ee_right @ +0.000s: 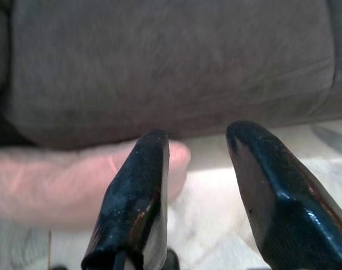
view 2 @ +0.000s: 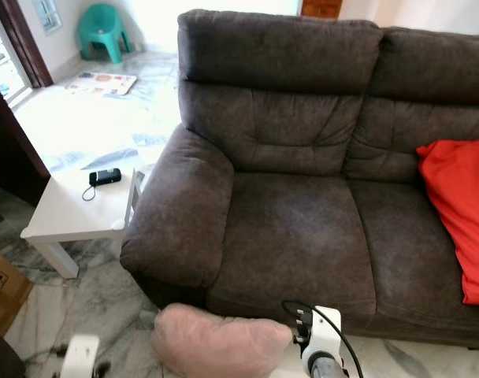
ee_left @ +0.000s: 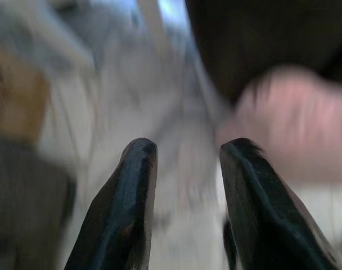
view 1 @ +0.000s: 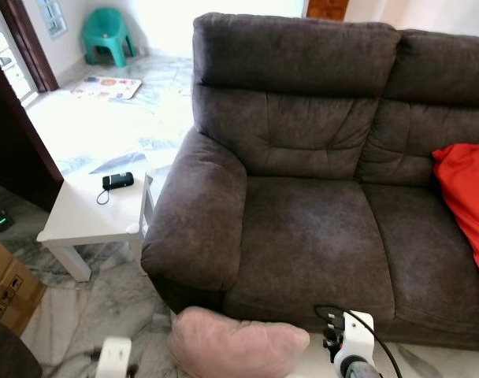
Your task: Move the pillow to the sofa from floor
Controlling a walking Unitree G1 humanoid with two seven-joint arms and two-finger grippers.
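Pink pillow (view 1: 238, 345), bottom middle, looks soft and light — best squeezed between left gripper (ee_left: 185, 149) and right gripper (ee_right: 198, 138), both held open.

White side table (view 1: 82, 216) w/ black device (view 1: 117, 180), teal stool (view 1: 109, 35), red cushion (view 1: 469, 205)

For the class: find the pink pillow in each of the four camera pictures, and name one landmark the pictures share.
Left eye view: pink pillow at bottom centre, on the floor against the sofa front.
Right eye view: bottom, left of centre.
Left wrist view: blurred pink shape.
Right wrist view: beside the gripper fingers.
Shared landmark: the dark sofa.
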